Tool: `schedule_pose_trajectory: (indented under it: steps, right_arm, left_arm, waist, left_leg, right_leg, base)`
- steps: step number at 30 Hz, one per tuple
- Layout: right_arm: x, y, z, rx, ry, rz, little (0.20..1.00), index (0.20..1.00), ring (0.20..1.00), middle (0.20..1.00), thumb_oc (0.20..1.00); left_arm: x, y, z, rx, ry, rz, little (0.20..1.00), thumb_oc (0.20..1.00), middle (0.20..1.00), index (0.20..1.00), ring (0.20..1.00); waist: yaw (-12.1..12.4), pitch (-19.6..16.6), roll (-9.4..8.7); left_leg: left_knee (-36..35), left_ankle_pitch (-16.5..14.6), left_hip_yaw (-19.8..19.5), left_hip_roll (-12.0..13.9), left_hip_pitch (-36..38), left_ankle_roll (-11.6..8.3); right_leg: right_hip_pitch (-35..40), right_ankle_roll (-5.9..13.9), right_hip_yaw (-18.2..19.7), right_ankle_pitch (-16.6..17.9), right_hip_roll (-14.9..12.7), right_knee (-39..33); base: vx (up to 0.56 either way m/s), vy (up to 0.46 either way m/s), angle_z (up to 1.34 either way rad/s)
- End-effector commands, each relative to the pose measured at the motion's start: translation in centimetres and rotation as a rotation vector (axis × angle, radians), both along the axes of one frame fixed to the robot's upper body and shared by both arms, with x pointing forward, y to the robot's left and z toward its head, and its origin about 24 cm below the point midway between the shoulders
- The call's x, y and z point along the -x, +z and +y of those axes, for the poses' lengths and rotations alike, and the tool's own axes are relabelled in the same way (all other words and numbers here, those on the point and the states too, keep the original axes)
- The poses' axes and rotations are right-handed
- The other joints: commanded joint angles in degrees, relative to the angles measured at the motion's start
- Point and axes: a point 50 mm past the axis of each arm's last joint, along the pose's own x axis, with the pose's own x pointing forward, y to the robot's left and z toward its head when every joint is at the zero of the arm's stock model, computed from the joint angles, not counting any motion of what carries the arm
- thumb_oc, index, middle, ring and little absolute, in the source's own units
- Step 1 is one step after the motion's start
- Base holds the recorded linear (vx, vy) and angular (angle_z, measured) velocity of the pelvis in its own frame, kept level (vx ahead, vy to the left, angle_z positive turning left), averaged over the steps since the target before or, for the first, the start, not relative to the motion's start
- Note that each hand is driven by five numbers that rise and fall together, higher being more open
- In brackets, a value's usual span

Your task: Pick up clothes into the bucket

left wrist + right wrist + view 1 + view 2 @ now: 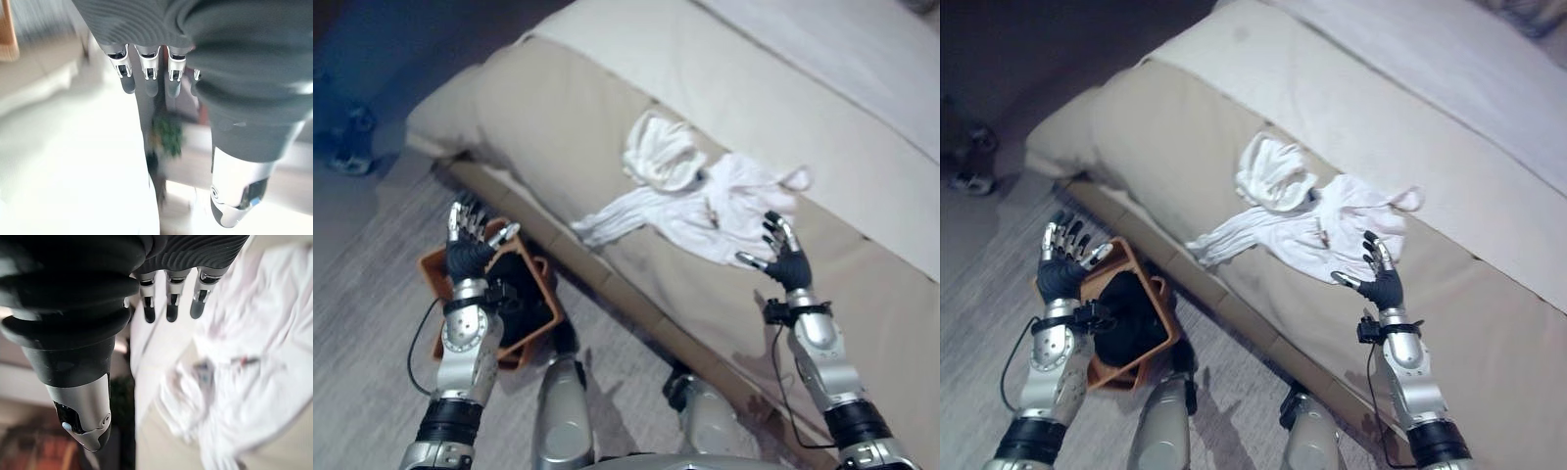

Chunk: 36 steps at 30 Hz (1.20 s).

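White clothes (705, 201) lie crumpled on the bed (558, 117), below the right hand (785, 257) with its spread, empty fingers (771, 227). The left hand (470, 247), fingers straight and apart, holds nothing above the orange bucket (1160, 323) on the floor (362, 372), beside the bed edge.

A beige bed (607, 127) with a white sheet (842, 49) stands on grey wood-grain floor (362, 323); the far corner lies dark.
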Motion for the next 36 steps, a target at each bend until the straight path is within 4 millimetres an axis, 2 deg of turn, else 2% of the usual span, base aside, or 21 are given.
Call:
schedule_pose_trajectory:
  steps: [1, 3, 6, 9, 11, 12, 15, 17, 19, 22, 24, 25, 26, 28, 29, 32, 34, 36]
  right_arm:
    - [-0.7, 1.7, 0.4, 0.056, 0.031, -0.076, 1.0, 1.0, 1.0, 1.0, 1.0]
    - [-0.9, 1.5, 0.9, 0.085, 0.056, -0.065, 1.0, 1.0, 1.0, 1.0, 1.0]
    - [-1.3, 1.5, 1.6, 0.162, 0.092, -0.052, 1.0, 1.0, 1.0, 1.0, 1.0]
    - [-1.7, 1.5, 2.6, 0.193, 0.148, -0.039, 1.0, 1.0, 1.0, 1.0, 1.0]
    - [-2.1, 1.4, 3.1, 0.211, 0.172, -0.025, 1.0, 1.0, 1.0, 1.0, 1.0]
    - [-2.5, 1.3, 3.2, 0.21, 0.167, -0.015, 1.0, 1.0, 1.0, 1.0, 1.0]
    - [-3.3, 1.6, 3.5, 0.227, 0.178, -0.014, 1.0, 1.0, 1.0, 1.0, 1.0]
    - [-4.2, 2.5, 4.2, 0.254, 0.197, -0.041, 1.0, 1.0, 1.0, 1.0, 1.0]
    - [-4.9, 3.1, 4.6, 0.258, 0.197, -0.058, 1.0, 1.0, 1.0, 1.0, 1.0]
    - [-5.5, 4.1, 4.9, 0.281, 0.203, -0.084, 1.0, 1.0, 1.0, 1.0, 1.0]
    - [-6.7, 5.8, 5.2, 0.298, 0.173, -0.135, 1.0, 1.0, 1.0, 1.0, 1.0]
    - [-6.7, 5.9, 5.2, 0.297, 0.173, -0.137, 1.0, 1.0, 1.0, 1.0, 1.0]
    - [-7.9, 7.4, 5.5, 0.341, 0.146, -0.182, 1.0, 1.0, 1.0, 1.0, 1.0]
    - [-8.4, 8.1, 5.5, 0.361, 0.127, -0.198, 1.0, 1.0, 1.0, 1.0, 1.0]
    - [-9.5, 9.5, 4.9, 0.422, 0.065, -0.224, 1.0, 1.0, 1.0, 1.0, 1.0]
    - [-9.9, 10.4, 4.7, 0.459, 0.038, -0.244, 1.0, 1.0, 1.0, 1.0, 1.0]
    - [-11.5, 13.1, 3.7, 0.565, -0.065, -0.289, 1.0, 1.0, 1.0, 1.0, 1.0]
    - [-11.9, 13.9, 3.5, 0.58, -0.089, -0.301, 1.0, 1.0, 1.0, 1.0, 1.0]
  left_arm:
    - [0.1, 0.2, -1.5, 0.035, -0.092, -0.051, 1.0, 1.0, 1.0, 1.0, 1.0]
    - [0.2, -0.6, -2.1, 0.053, -0.112, -0.018, 1.0, 1.0, 1.0, 1.0, 1.0]
    - [0.3, -1.6, -2.8, 0.109, -0.143, 0.013, 1.0, 1.0, 1.0, 1.0, 1.0]
    - [1.1, -2.6, -2.8, 0.148, -0.145, 0.05, 1.0, 1.0, 1.0, 1.0, 1.0]
    - [1.5, -3.2, -3.1, 0.168, -0.15, 0.07, 1.0, 1.0, 1.0, 1.0, 1.0]
    - [1.6, -3.3, -3.2, 0.168, -0.156, 0.081, 1.0, 1.0, 1.0, 1.0, 1.0]
    - [2.0, -3.9, -3.2, 0.167, -0.162, 0.109, 1.0, 1.0, 1.0, 1.0, 1.0]
    - [2.2, -4.0, -3.1, 0.17, -0.15, 0.114, 1.0, 1.0, 1.0, 1.0, 1.0]
    - [2.4, -4.0, -3.1, 0.178, -0.146, 0.109, 1.0, 1.0, 1.0, 1.0, 1.0]
    - [2.4, -3.9, -2.9, 0.192, -0.142, 0.102, 1.0, 1.0, 1.0, 1.0, 1.0]
    - [1.8, -2.6, -3.0, 0.163, -0.15, 0.055, 1.0, 1.0, 1.0, 1.0, 1.0]
    - [1.8, -2.6, -2.9, 0.163, -0.15, 0.054, 1.0, 1.0, 1.0, 1.0, 1.0]
    - [1.3, -1.5, -2.9, 0.131, -0.153, 0.01, 1.0, 1.0, 1.0, 1.0, 1.0]
    - [1.2, -1.1, -2.8, 0.119, -0.147, -0.007, 1.0, 1.0, 1.0, 1.0, 1.0]
    - [0.8, -0.1, -2.5, 0.081, -0.134, -0.041, 1.0, 1.0, 1.0, 1.0, 1.0]
    - [0.6, 0.4, -2.3, 0.068, -0.121, -0.063, 1.0, 1.0, 1.0, 1.0, 1.0]
    - [0.3, 1.1, -2.6, 0.065, -0.111, -0.095, 1.0, 1.0, 1.0, 1.0, 1.0]
    - [0.2, 1.4, -2.7, 0.06, -0.112, -0.103, 1.0, 1.0, 1.0, 1.0, 1.0]
  waist:
    - [-0.85, -2.48, 0.15]
    - [-1.9, -3.76, 0.39]
    - [-3.03, -5.3, 1.4]
    - [-2.92, -5.52, 2.07]
    - [-1.9, -5.17, 2.54]
    - [-1.33, -5.42, 2.6]
    - [-0.44, -5.84, 2.78]
    - [0.78, -5.77, 3.81]
    - [1.41, -5.55, 4.66]
    - [1.19, -5.68, 5.18]
    - [1.4, -3.34, 4.49]
    - [1.54, -3.4, 4.39]
    - [1.74, -1.41, 4.45]
    - [1.82, -0.74, 4.5]
    - [2.12, 0.86, 4.55]
    - [2.3, 1.67, 4.44]
    - [3.01, 4.95, 4.03]
    - [3.24, 5.87, 3.98]
  left_leg:
    - [-2.43, -2.23, 0.2, 1.54, 5.71, 0.73]
    - [-4.01, -0.12, 1.58, 1.68, 6.64, 0.75]
    - [-3.87, 0.57, 2.13, 3.23, 8.11, -0.15]
    - [2.91, 1.99, 0.93, 5.85, 8.88, -0.74]
    - [5.49, 4.51, -3.56, 5.09, 9.25, -1.47]
    - [3.88, 5.48, -6.13, 3.74, 8.22, -1.53]
    - [-2.72, 4.65, -10.62, 1.65, 5.47, -1.51]
    - [-6.6, 7.02, -15.08, 0.31, 3.71, -2.34]
    - [-6.34, 7.17, -17.08, -0.33, 2.87, -3.04]
    - [-6.86, 5.35, -14.3, -1.08, 3.48, -1.79]
    - [-4.96, 4.02, -12.04, -2.71, 0.51, -0.15]
    - [-4.82, 3.94, -11.86, -2.74, 0.32, -0.1]
    - [-3.8, 3.77, -10.11, -3.37, -2.17, 0.41]
    - [-3.73, 3.63, -9.32, -3.52, -2.96, 0.53]
    - [-2.94, 3.41, -8.26, -3.96, -4.89, 0.78]
    - [-2.1, 3.22, -7.9, -4.05, -6.26, 0.92]
    - [-0.58, 2.95, -7.58, -4.47, -9.4, 1.24]
    - [0.04, 2.64, -7.53, -4.35, -10.34, 1.19]
  right_leg:
    - [0.92, 4.11, 0.38, 5.99, -0.7, -2.65]
    - [1.16, 3.04, 0.5, 6.16, -0.32, -3.32]
    - [1.78, 1.93, 2.01, 4.31, 1.37, -3.16]
    - [3.65, -0.54, 4.92, 1.69, 4.4, -2.85]
    - [5.22, -1.38, 6.6, 0.68, 5.88, -3.08]
    - [5.47, -1.36, 7.34, 0.59, 5.84, -3.56]
    - [6.52, -0.72, 8.68, -0.14, 5.74, -3.95]
    - [7.17, -0.05, 10.52, -0.39, 6.3, -4.23]
    - [7.49, 0.38, 12.18, -0.68, 5.92, -3.87]
    - [6.96, 1.37, 13.26, -0.52, 3.65, -3.14]
    - [3.19, 2.25, 15.29, 1.1, 1.23, -2.36]
    - [2.87, 2.28, 15.52, 1.09, 1.17, -2.22]
    - [-0.47, 2.69, 16.05, 2.58, -0.05, -2.04]
    - [-1.87, 2.86, 16.23, 3.3, -0.56, -2.09]
    - [-3.92, 3.19, 16.07, 4.89, -1.48, -2.43]
    - [-5.2, 3.25, 15.95, 5.46, -1.8, -2.35]
    - [-8.17, 3.61, 14.62, 6.98, -2.8, -2.22]
    - [-9.05, 3.69, 14.14, 6.86, -2.98, -1.62]
  base:
    - [0.08, -0.116, -0.57]
    - [0.0, -0.145, -0.47]
    - [0.03, -0.174, -0.15]
    - [0.1, -0.174, -0.34]
    - [0.1, -0.08, -0.65]
    - [0.08, -0.011, -0.82]
    - [0.15, 0.043, -0.36]
    - [0.16, 0.097, -0.1]
    - [0.14, 0.13, -0.57]
    - [0.08, 0.204, -0.8]
    - [-0.11, 0.212, -0.47]
    - [-0.24, 0.221, -0.38]
    - [-0.19, 0.175, -0.23]
    - [-0.15, 0.163, -0.27]
    - [-0.07, 0.097, -0.36]
    - [-0.06, 0.076, -0.31]
    - [-0.07, 0.079, -0.06]
    - [-0.03, 0.015, -0.05]
